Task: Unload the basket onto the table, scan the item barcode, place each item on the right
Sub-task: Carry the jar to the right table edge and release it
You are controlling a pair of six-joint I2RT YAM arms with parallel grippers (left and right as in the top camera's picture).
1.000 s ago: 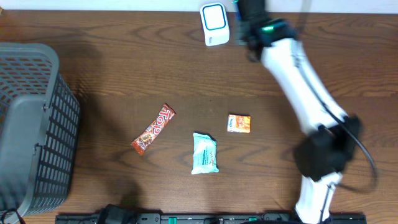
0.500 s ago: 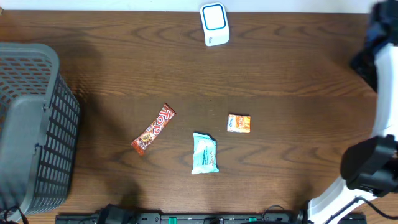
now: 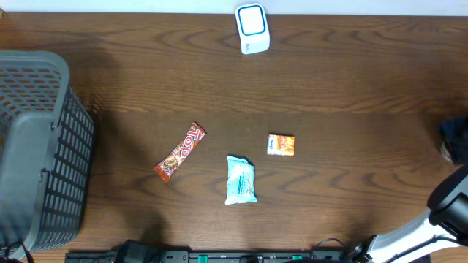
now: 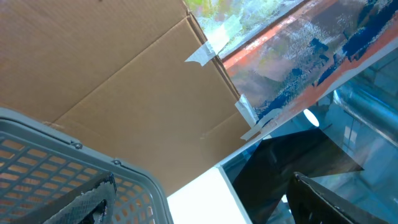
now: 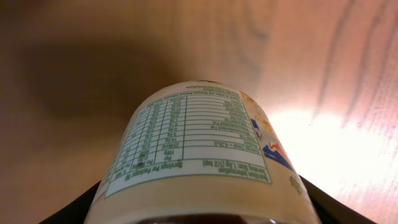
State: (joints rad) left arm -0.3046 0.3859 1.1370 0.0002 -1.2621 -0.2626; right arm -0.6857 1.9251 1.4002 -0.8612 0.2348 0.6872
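A cream bottle (image 5: 199,149) with a green-printed nutrition table fills the right wrist view, lying close over the wooden table. My right gripper (image 5: 202,213) is shut on it, with a dark finger (image 5: 323,202) on each side. No barcode shows on the visible face. From overhead, the right gripper (image 3: 455,139) sits at the table's far right edge, far from the white and blue scanner (image 3: 253,28) at the back. My left gripper (image 4: 205,205) stands open and holds nothing. It is out of the overhead view.
A red candy bar (image 3: 180,151), a pale blue tissue pack (image 3: 240,180) and a small orange packet (image 3: 281,145) lie mid-table. A grey mesh basket (image 3: 36,146) stands at the left edge. The basket's rim (image 4: 74,149) and cardboard show in the left wrist view.
The right arm has swung away from the scanner at the back, across to the table's right edge, mostly leaving the overhead view. The items on the table have not moved.
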